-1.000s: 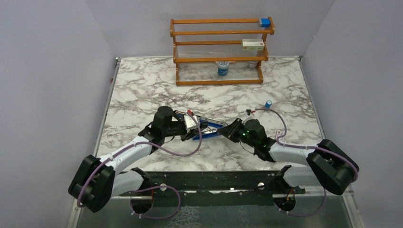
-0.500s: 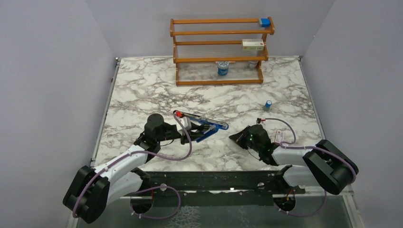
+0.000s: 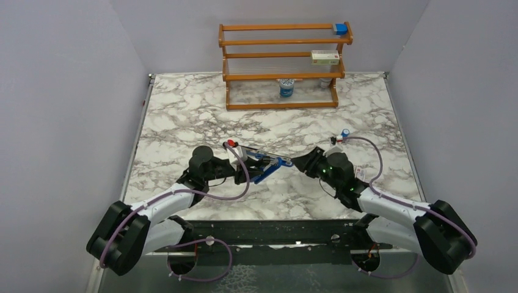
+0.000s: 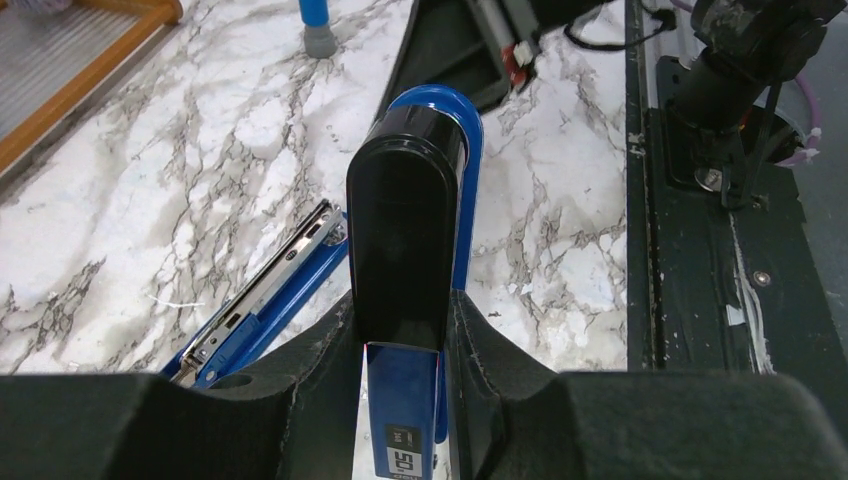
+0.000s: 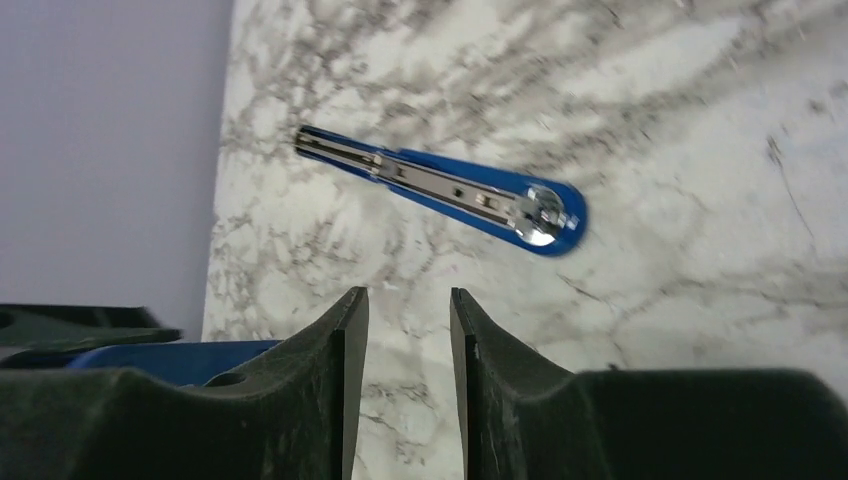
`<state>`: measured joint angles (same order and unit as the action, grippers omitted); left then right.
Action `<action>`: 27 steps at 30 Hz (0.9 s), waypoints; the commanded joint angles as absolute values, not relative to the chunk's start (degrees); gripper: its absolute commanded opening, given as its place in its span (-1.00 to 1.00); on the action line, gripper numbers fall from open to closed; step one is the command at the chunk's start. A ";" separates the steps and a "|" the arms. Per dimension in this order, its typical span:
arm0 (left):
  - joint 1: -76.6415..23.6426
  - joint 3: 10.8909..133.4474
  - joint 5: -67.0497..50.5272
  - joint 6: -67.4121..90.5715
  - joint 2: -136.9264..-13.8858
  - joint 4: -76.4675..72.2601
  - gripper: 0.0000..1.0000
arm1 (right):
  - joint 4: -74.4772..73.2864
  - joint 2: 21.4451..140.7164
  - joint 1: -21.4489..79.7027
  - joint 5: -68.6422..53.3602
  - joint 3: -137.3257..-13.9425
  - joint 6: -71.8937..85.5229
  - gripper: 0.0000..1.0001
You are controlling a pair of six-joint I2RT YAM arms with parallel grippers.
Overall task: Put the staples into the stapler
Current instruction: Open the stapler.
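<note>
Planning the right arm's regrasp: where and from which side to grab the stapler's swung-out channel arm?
Mid-length of the channel arm, jaws across its narrow width on the long blue sides. Those sides run parallel and the metal channel faces up, so probably come from above. The left gripper clamps the stapler by its black part, so stay clear of it.

Blue and black stapler point(image 4: 405, 200), white marble table point(image 3: 183, 110) with grey veins, orange-brown rack point(image 3: 281, 76)
</note>
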<state>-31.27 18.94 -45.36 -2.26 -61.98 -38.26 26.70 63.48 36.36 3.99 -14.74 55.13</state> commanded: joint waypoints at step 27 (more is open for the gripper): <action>-36.45 25.47 -35.82 -5.80 -69.93 -43.33 -1.00 | 17.32 62.84 36.12 -13.11 -27.00 48.52 -0.37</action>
<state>-36.03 22.90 -36.47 -5.28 -70.04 -37.85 18.83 60.93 36.16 -12.60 -25.78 49.06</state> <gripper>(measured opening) 0.338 0.369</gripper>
